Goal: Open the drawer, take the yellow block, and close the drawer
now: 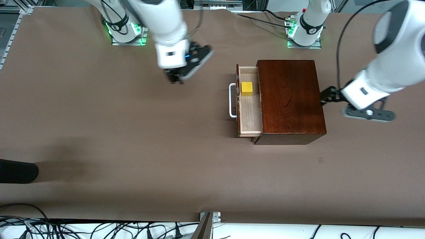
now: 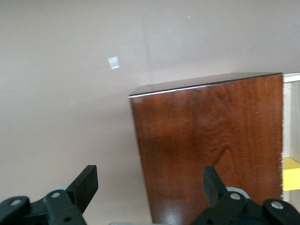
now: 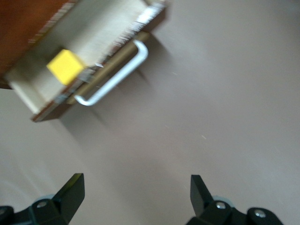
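Drawer open, block inside

The drawer (image 1: pixel 249 109) stands pulled out; the yellow block (image 1: pixel 246 89) sits in it; the right gripper (image 1: pixel 176 78) hovers over bare table beside the handle (image 1: pixel 232 100), fingers wide, empty; the left gripper (image 1: pixel 327 96) is at the box's (image 1: pixel 290 99) end, spread, empty.

Brown table (image 1: pixel 132 139), dark wooden box (image 1: pixel 289 96) upon it toward the left arm's end.

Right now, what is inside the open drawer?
Only the yellow block lies in the drawer, on its pale floor. The part under the box top is hidden.
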`<state>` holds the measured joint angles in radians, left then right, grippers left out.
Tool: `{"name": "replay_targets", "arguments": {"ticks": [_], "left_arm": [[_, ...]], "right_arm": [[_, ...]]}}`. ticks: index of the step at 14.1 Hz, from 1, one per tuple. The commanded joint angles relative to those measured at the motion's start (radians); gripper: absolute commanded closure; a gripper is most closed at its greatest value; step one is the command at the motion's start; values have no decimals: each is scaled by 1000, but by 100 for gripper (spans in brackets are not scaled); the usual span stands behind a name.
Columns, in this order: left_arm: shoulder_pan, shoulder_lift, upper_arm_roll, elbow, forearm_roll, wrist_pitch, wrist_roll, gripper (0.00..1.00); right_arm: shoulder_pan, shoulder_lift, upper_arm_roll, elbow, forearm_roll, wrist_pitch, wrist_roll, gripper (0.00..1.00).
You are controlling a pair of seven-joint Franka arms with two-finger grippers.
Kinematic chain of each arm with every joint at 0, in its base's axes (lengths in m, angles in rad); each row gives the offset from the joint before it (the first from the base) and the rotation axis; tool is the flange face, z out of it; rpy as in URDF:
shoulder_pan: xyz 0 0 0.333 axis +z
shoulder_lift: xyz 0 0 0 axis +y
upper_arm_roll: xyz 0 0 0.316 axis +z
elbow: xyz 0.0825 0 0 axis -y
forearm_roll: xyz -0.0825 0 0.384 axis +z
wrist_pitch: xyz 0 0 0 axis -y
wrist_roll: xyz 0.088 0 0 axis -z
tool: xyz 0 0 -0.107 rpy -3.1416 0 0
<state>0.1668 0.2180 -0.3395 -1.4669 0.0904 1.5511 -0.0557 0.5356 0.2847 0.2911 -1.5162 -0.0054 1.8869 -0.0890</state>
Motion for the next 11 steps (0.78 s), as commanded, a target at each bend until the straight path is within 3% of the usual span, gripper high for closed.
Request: {"name": "replay_targets", "arguments": {"ticks": [1,2,4,5,8,9,11], "left_arm": [[22,-52,31,5,-23,-42,74,0],[-8,-77,89,-9,-24,-42,95,0],[-146,-129,273,-79,-60,-23,112,0],[-179,-155,316,-129,-66,13,111,0],[-182,-270,326,-320,-67,244,99,0],[-179,-273,327,-335,-67,285,106,0],[-171,-266,326,-305,-66,204,103,0]], "right_arm": [[125,138,-7,143,-89,-5,-50,0],[168,181,-7,177,-129,-5,-72,0],[233,264,-7,244,-185,0,-97,0],[263,302,-9,273,-189,4,-97,0],[305,402,-9,365,-241,26,-113,0],[317,427,-10,378,-254,52,-121,0],[322,459,-10,378,-268,112,-130,0]]}}
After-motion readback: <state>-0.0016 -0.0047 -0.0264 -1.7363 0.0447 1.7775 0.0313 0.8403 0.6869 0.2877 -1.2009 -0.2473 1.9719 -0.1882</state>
